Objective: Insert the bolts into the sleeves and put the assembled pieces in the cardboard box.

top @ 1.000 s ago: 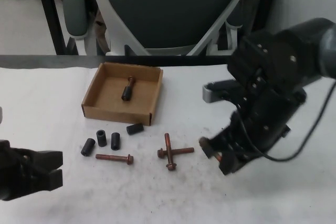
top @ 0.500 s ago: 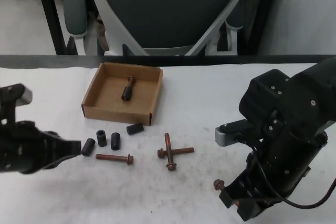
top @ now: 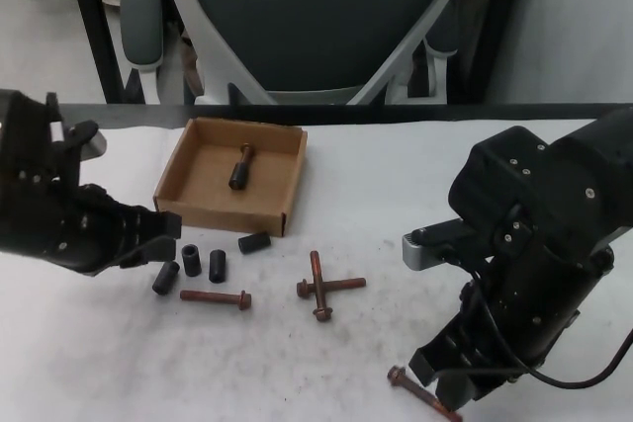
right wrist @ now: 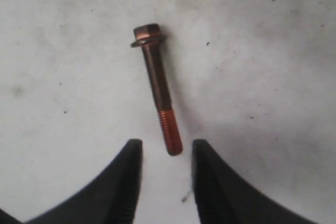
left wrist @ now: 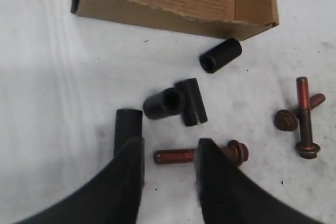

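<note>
Bolt (right wrist: 157, 90) lay loose on bare tabletop (right wrist: 262, 51), its threaded end between the fingertips of my open right gripper (right wrist: 165, 148); overhead, it showed almost whole. My left gripper (left wrist: 169, 148), open, hung over sleeves (left wrist: 165, 103) near the cardboard box (left wrist: 157, 11).

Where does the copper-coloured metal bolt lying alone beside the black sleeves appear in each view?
High view: copper-coloured bolt, nearer the camera than the black cylindrical sleeves.
Left wrist view: same bolt, at the left gripper.
Right wrist view: a different bolt.
Shared landmark: brown cardboard box.
</note>
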Robot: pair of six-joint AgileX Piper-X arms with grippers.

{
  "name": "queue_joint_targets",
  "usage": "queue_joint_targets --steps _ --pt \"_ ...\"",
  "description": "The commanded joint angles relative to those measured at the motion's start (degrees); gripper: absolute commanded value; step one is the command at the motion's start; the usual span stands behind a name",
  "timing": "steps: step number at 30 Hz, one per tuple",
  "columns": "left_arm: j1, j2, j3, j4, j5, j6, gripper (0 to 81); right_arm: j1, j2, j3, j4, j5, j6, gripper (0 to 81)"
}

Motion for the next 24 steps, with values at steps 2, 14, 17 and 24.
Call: queue_joint_targets --steps 2,14,17,24 --pt "0.0 3.1 -5.1 4.1 -0.8 3.3 32.8 0.1 -0.9 -0.1 0.1 1.6 -0.5 45.9" --pt "-2.6 11.1 -13.1 10.1 -8.6 7.5 39.6 0.1 -0.7 0.0 -5.2 2.6 -2.3 45.6" --pt "-3.1 12.9 -14.3 10.8 -8.8 7.5 39.6 0.1 -0.5 0.0 -6.3 2.6 -4.7 45.6" --pt "-4.3 16.4 -17.3 13.2 -10.5 8.9 39.6 0.1 2.1 0.0 -6.1 2.3 -7.8 45.6"
